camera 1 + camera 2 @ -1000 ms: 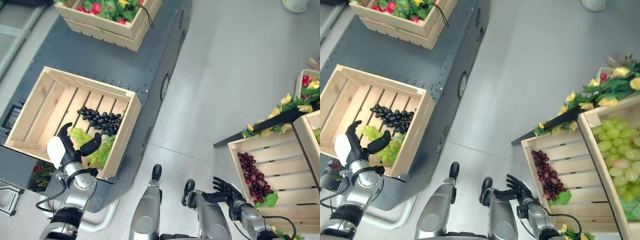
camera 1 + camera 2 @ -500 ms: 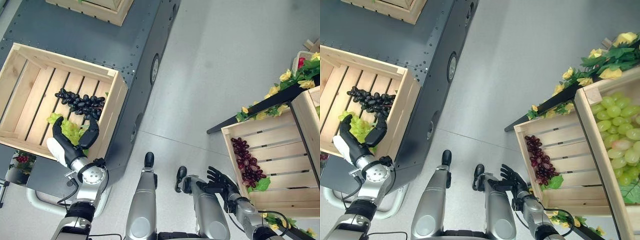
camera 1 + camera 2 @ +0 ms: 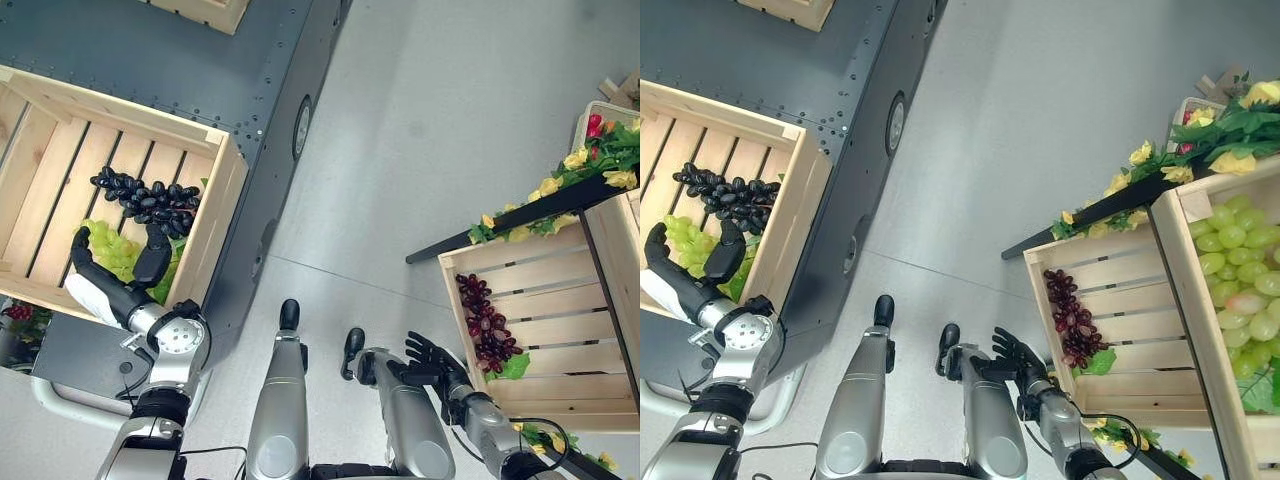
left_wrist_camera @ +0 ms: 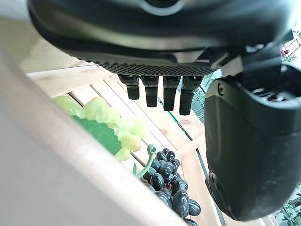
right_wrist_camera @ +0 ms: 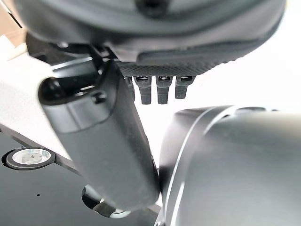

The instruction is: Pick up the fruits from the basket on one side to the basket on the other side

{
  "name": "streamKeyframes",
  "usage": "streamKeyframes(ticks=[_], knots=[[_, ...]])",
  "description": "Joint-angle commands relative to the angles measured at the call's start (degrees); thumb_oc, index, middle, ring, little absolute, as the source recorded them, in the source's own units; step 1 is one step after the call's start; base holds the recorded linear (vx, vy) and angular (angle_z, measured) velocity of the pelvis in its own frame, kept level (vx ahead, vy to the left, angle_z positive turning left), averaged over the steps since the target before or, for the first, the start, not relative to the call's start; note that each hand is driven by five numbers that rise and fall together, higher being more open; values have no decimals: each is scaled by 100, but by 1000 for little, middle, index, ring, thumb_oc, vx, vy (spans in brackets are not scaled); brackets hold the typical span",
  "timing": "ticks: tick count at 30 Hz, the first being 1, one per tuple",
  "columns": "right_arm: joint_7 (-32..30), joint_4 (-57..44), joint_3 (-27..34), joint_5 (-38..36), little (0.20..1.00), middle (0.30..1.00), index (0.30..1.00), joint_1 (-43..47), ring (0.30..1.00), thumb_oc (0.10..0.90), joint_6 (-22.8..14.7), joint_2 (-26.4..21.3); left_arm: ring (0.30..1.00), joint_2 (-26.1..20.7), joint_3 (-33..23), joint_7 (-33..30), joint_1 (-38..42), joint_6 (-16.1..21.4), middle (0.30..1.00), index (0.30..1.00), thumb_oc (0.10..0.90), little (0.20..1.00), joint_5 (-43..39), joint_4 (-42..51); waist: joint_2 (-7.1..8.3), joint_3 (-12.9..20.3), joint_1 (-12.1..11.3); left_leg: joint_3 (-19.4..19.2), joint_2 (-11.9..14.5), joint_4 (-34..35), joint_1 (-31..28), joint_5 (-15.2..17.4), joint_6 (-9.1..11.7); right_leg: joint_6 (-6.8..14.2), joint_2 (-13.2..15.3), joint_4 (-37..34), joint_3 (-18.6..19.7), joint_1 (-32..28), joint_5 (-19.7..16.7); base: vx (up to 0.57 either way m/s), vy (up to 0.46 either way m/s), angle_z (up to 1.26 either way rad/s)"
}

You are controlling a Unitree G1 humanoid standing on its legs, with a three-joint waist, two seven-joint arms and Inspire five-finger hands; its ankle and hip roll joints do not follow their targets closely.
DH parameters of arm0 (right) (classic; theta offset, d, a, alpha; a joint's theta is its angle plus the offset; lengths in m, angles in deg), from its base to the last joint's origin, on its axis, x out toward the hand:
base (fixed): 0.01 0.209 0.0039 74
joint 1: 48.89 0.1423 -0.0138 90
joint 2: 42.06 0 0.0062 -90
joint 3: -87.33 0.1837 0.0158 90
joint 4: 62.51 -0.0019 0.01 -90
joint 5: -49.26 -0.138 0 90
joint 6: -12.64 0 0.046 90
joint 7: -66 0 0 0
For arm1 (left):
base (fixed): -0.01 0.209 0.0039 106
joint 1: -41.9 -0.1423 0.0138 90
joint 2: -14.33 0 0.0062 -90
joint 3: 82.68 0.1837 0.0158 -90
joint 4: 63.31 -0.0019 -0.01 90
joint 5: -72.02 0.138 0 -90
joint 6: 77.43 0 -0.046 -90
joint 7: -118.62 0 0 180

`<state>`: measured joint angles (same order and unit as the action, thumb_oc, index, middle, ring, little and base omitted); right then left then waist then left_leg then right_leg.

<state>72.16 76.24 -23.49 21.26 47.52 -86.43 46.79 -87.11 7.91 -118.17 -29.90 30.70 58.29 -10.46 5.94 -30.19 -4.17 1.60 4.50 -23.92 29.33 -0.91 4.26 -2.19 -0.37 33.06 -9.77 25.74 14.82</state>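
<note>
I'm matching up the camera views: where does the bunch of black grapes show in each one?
Left eye view: black grapes in the wooden crate at left, beyond the green grapes.
Right eye view: far left, same crate.
Left wrist view: low centre, past the left robot hand.
Right wrist view: not in it.
Shared landmark: the green grapes.

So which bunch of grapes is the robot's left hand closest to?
The green grapes in the left crate: the open left hand reaches over them. The black grapes lie just beyond, and the red grapes sit in the crate opposite.
</note>
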Motion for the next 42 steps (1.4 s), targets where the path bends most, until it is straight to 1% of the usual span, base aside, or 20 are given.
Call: streamKeyframes(ticks=[1, 6, 9, 10, 11, 15, 18, 20, 23, 25, 29, 31, 32, 33, 37, 42], knots=[[113, -100, -248, -149, 900, 900, 900, -577, 900, 800, 130, -31, 900, -437, -518, -424, -22, 566, 900, 900, 800, 900, 301, 543, 217, 40, 39, -453, -647, -313, 350, 293, -415, -59, -323, -1199, 3, -731, -592, 0, 0, 0], [60, -121, -249, -132, 900, 900, 900, -610, 900, 800, 168, 15, 900, -459, -581, -309, -80, 573, 900, 900, 800, 900, 50, 561, 221, 40, 14, -464, -676, -213, 245, 362, -434, -24, -315, -1398, 10, -883, -658, 0, 0, 0], [42, -117, -250, -108, 900, 900, 900, -634, 900, 800, 163, 34, 900, -481, -619, -35, -85, 573, 900, 900, 800, 900, -205, 450, 242, 40, 15, -487, -687, -176, 209, 367, -437, 4, -307, -1600, 30, -997, -740, 9, 14, 0], [16, -142, -258, -102, 900, 900, 900, -624, 900, 800, 190, 43, 900, -514, -616, 73, -46, 484, 900, 900, 800, 900, -308, 400, 249, 40, 17, -501, -701, -138, 185, 373, -459, 13, -309, -1672, 48, -1024, -772, 20, 37, 0], [16, -142, -258, -102, 900, 900, 900, -625, 900, 800, 191, 43, 900, -514, -616, 74, -45, 484, 900, 900, 800, 900, -309, 399, 250, 40, 17, -502, -701, -137, 185, 372, -459, 13, -309, -1672, 48, -1025, -773, 12, 46, 0], [-24, -152, -288, -148, 900, 900, 900, -588, 900, 800, 200, 51, 900, -615, -603, 294, 51, 344, 900, 900, 800, 900, -739, 214, 246, 40, 36, -550, -744, -87, 186, 391, -507, 56, -284, -1803, 73, -1000, -875, 7, 53, -1], [-51, -198, -300, -182, 900, 900, 900, -580, 900, 800, 272, 45, 900, -717, -563, 495, 116, 144, 900, 900, 800, 900, -973, 2, 239, 40, 70, -583, -774, 3, 175, 368, -523, 117, -236, -1959, 80, -969, -1001, 11, 60, -1], [-93, -268, -304, -224, 900, 900, 900, -585, 900, 800, 270, 45, 900, -761, -559, 551, 142, 50, 900, 900, 800, 900, -1090, -69, 252, 40, 82, -613, -779, 40, 194, 357, -544, 151, -207, -2041, 79, -932, -1076, -10, 49, 1], [-137, -323, -350, -268, 900, 900, 900, -488, 900, 800, 261, 36, 900, -901, -498, 835, 333, -124, 900, 900, 800, 900, -1415, -398, 272, 40, 133, -653, -792, 102, 239, 373, -612, 203, -172, -2083, 88, -768, -1167, -32, 72, -1], [-182, -343, -385, -313, 900, 900, 900, -432, 900, 800, 288, 21, 900, -1000, -446, 996, 477, -305, 900, 900, 800, 900, -1567, -576, 282, 40, 167, -661, -795, 133, 249, 381, -629, 247, -140, -2102, 96, -669, -1229, -18, 82, -6], [-174, -418, -413, -326, 900, 900, 900, -400, 900, 800, 290, 4, 900, -1129, -371, 1087, 647, -534, 900, 900, 800, 900, -1565, -754, 333, 40, 215, -656, -791, 200, 292, 350, -656, 313, -104, -2137, 134, -525, -1339, -11, 44, -4], [-163, -412, -470, -400, 900, 900, 900, -323, 900, 800, 301, -7, 900, -1313, -353, 1175, 916, -669, 900, 900, 800, 900, -1658, -1017, 365, 40, 245, -671, -778, 242, 316, 357, -692, 351, -75, -2104, 143, -379, -1376, -25, 44, 1], [-163, -412, -473, -402, 900, 900, 900, -320, 900, 800, 297, -5, 900, -1324, -349, 1179, 934, -674, 900, 900, 800, 900, -1663, -1034, 367, 40, 247, -670, -777, 237, 322, 360, -691, 353, -74, -2101, 143, -369, -1378, -20, 32, 2], [-174, -428, -505, -419, 900, 900, 900, -307, 900, 800, 273, -4, 900, -1397, -322, 1181, 1038, -763, 900, 900, 800, 900, -1714, -1111, 384, 40, 262, -668, -765, 215, 357, 375, -689, 370, -65, -2066, 138, -296, -1386, 0, 0, 0], [-271, -567, -578, -436, 900, 900, 900, -284, 900, 800, 309, 6, 900, -1452, -276, 1100, 1210, -883, 900, 900, 800, 900, -1761, -1302, 427, 40, 302, -655, -764, 233, 384, 380, -707, 404, -29, -2015, 142, -160, -1423, -4, 8, 0], [-304, -568, -630, -475, 900, 900, 900, -232, 900, 800, 341, 1, 900, -1481, -227, 1167, 1343, -959, 900, 900, 800, 900, -1806, -1527, 433, 40, 312, -594, -765, 285, 389, 352, -692, 417, -11, -1929, 148, -50, -1418, 0, 0, 0]])
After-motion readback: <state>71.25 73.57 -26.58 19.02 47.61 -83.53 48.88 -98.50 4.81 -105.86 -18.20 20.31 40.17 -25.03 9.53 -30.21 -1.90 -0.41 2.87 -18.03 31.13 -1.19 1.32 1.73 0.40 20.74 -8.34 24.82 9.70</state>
